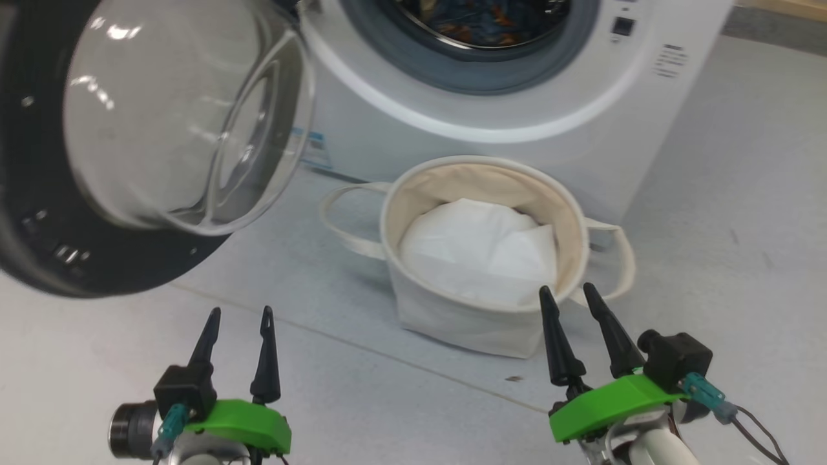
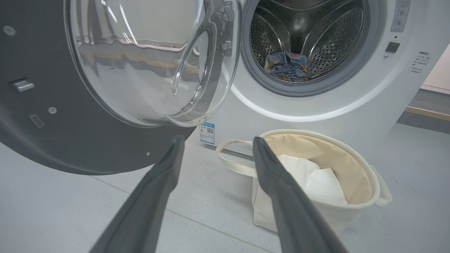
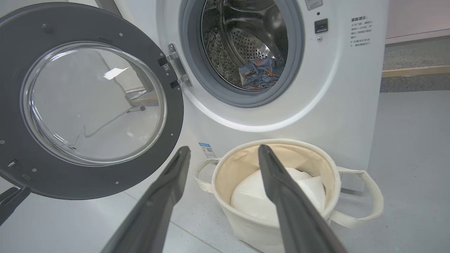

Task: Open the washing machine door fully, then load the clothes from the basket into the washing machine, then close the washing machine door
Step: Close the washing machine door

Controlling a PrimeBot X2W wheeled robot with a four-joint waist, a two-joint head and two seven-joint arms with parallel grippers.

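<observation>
Washing machine door (image 1: 39, 213) stands swung open at left; left claw (image 1: 240, 310) below it over the floor (image 1: 387, 400), fingers spread wide, empty. Centre: basket (image 1: 465, 323) on the floor just before the washing machine (image 1: 581, 116), white sheet (image 1: 478, 248) inside; blue printed clothes (image 1: 478, 26) lie in the drum (image 2: 330, 31). Right claw (image 1: 567, 287) at the basket's near rim, likewise wide, empty.
</observation>
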